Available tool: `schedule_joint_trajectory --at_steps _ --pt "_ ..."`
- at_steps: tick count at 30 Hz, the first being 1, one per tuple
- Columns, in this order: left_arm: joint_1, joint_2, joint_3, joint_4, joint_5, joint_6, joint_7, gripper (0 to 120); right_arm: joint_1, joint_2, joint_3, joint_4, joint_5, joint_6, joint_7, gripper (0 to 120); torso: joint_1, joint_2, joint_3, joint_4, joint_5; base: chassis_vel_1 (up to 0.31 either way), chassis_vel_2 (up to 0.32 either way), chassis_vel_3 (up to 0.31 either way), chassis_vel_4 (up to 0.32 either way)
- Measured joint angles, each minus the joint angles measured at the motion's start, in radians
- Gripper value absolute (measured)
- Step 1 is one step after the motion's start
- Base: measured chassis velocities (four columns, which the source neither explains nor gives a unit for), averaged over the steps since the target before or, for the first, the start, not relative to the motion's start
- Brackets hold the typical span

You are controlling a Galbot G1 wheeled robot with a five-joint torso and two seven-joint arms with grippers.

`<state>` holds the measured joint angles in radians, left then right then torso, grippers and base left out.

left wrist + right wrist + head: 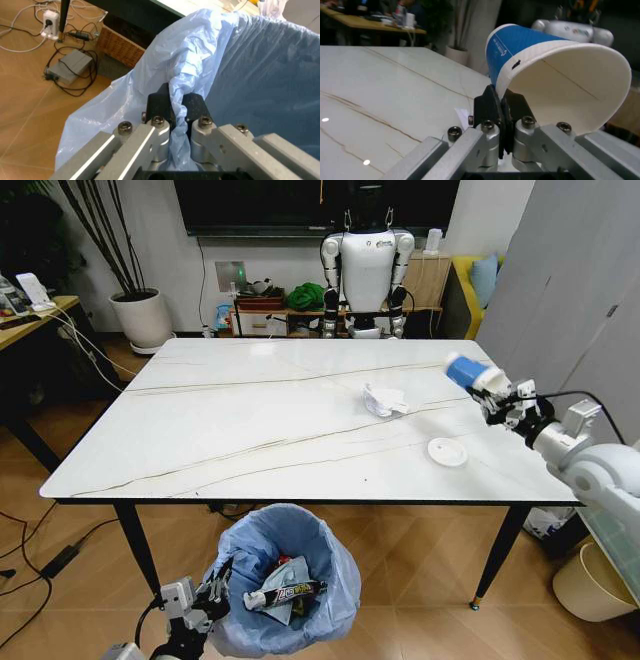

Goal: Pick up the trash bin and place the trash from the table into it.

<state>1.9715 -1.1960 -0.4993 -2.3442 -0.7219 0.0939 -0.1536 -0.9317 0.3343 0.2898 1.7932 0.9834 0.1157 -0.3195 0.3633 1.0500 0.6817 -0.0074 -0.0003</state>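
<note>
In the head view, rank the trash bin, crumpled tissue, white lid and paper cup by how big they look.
1. trash bin, nearest the camera
2. paper cup
3. crumpled tissue
4. white lid

Left gripper (218,592) sits low at the head view's bottom edge, its arm cut off there, and the trash bin (290,580) loses its base to the same edge. Inside the blue liner the litter is a jumble, only a long thin wrapper (285,594) readable. The table's (380,97) far corner shows left of the paper cup in the right wrist view.
</note>
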Motion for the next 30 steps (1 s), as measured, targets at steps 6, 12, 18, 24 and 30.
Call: schedule_joint_trajectory --at_steps 6,12,18,24,30 --pt "-0.072 0.040 0.009 0.043 -0.071 0.027 -0.044 0 -0.010 -0.064 0.039 0.069 -0.031 0.084 -0.212 0 0.000 0.000 0.000 -0.0002 0.0006 0.000 0.000 0.000 0.000" --pt "-0.129 0.064 0.009 0.080 -0.127 0.040 -0.074 0 0.013 -0.074 -0.004 0.134 -0.055 0.098 -0.250 0 0.000 0.000 0.000 -0.0001 0.0003 0.000 0.000 0.000 0.000" --pt "-0.124 0.063 0.004 0.080 -0.135 0.041 -0.075 0 0.005 -0.066 -0.035 0.179 -0.094 0.126 -0.318 0 0.000 0.000 0.000 -0.0001 0.0003 0.000 0.000 0.000 0.000" --pt "-0.125 0.061 -0.002 0.075 -0.132 0.041 -0.084 0 -0.001 -0.086 -0.050 0.245 -0.177 0.146 -0.364 0 0.000 0.000 0.000 -0.0002 0.0000 0.000 0.000 0.000 0.000" --pt "-0.115 0.039 0.011 0.054 -0.118 0.050 -0.086 0 0.007 -0.112 -0.093 0.348 -0.286 0.142 -0.385 0 0.000 0.000 0.000 -0.0002 0.0003 0.000 0.000 0.000 0.000"
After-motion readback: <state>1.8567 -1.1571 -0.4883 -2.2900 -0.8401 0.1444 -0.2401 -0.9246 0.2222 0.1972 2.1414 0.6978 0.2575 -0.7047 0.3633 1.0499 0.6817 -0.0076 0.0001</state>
